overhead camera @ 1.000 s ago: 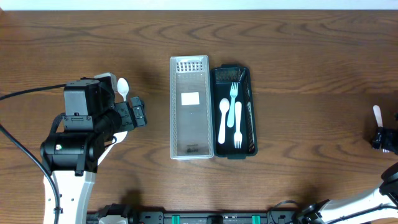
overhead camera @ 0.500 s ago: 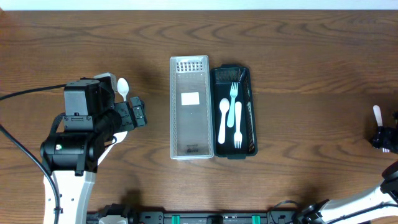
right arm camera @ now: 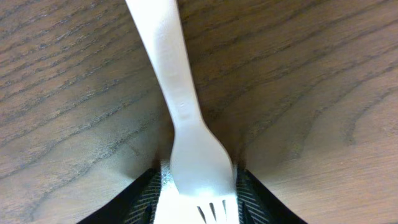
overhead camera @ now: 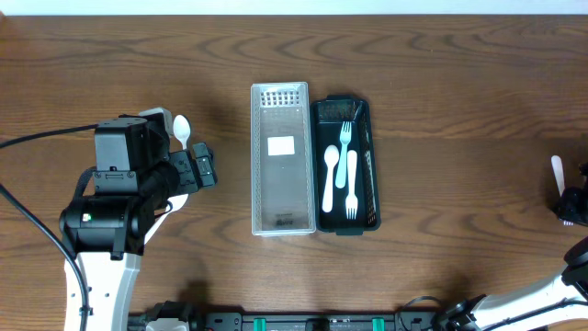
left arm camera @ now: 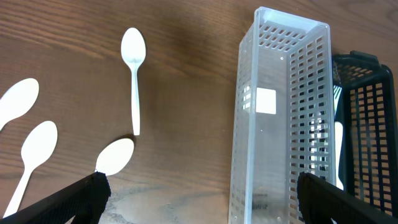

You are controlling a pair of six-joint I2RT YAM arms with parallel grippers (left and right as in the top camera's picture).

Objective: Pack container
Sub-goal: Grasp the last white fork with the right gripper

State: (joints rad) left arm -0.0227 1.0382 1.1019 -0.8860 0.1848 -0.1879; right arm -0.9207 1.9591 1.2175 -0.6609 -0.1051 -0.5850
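Note:
A clear perforated container [overhead camera: 280,158] stands at the table's middle, empty except for a white label; the left wrist view shows it as well [left arm camera: 280,118]. Against its right side a black basket [overhead camera: 366,165] holds a white spoon [overhead camera: 331,175], a white fork and a light blue fork. My left gripper [overhead camera: 197,170] [left arm camera: 199,205] hangs open left of the clear container, nothing between its fingers. Several white spoons [left arm camera: 134,68] lie on the wood near it. At the far right edge my right gripper [overhead camera: 571,207] [right arm camera: 198,186] has its jaws closing on both sides of a white fork [right arm camera: 180,106] [overhead camera: 556,172] lying on the table.
The wooden table [overhead camera: 441,92] stretches bare between the black basket and the right gripper. The left arm's body [overhead camera: 115,198] covers the left front area, with one spoon [overhead camera: 182,129] showing just behind it.
My right gripper's jaws are closing in on the white fork's head. The left arm, the containers and the cutlery have not moved.

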